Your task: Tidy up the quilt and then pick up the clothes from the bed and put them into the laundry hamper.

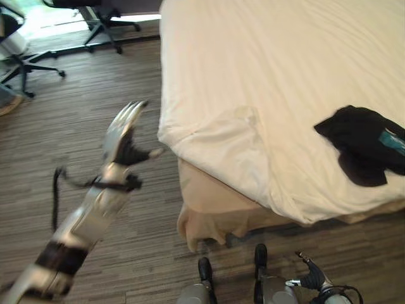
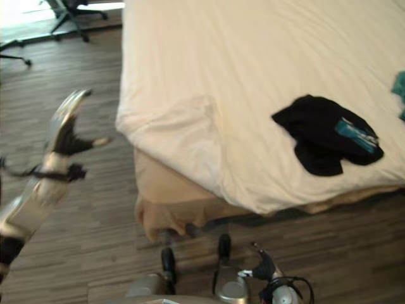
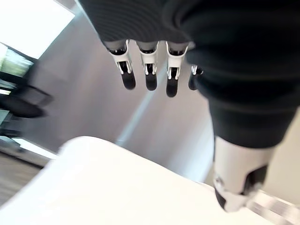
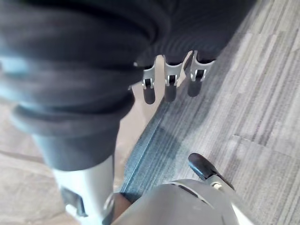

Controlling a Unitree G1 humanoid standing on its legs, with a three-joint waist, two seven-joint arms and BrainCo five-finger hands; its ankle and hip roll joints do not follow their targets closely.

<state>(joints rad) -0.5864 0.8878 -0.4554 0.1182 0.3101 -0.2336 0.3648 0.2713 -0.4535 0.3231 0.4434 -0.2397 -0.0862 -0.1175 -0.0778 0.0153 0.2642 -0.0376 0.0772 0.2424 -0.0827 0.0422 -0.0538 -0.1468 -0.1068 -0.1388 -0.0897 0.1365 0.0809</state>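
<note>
A cream quilt (image 1: 272, 69) lies spread over the bed, with a rumpled fold at its near corner (image 1: 221, 136). A black garment (image 1: 364, 149) with a teal patch is bunched on the quilt near the bed's front edge. A bit of teal cloth (image 2: 400, 88) peeks in at the far right. My left hand (image 1: 126, 136) is raised over the floor just left of the bed corner, its fingers (image 3: 147, 70) straight and holding nothing. My right hand (image 1: 313, 275) hangs low by the bed's front, with relaxed fingers (image 4: 168, 84) over the floor.
The tan bed base (image 1: 209, 209) shows under the quilt's corner. Two wheeled office chairs (image 1: 104, 19) (image 1: 22, 63) stand on the wood floor (image 1: 82, 95) at the far left.
</note>
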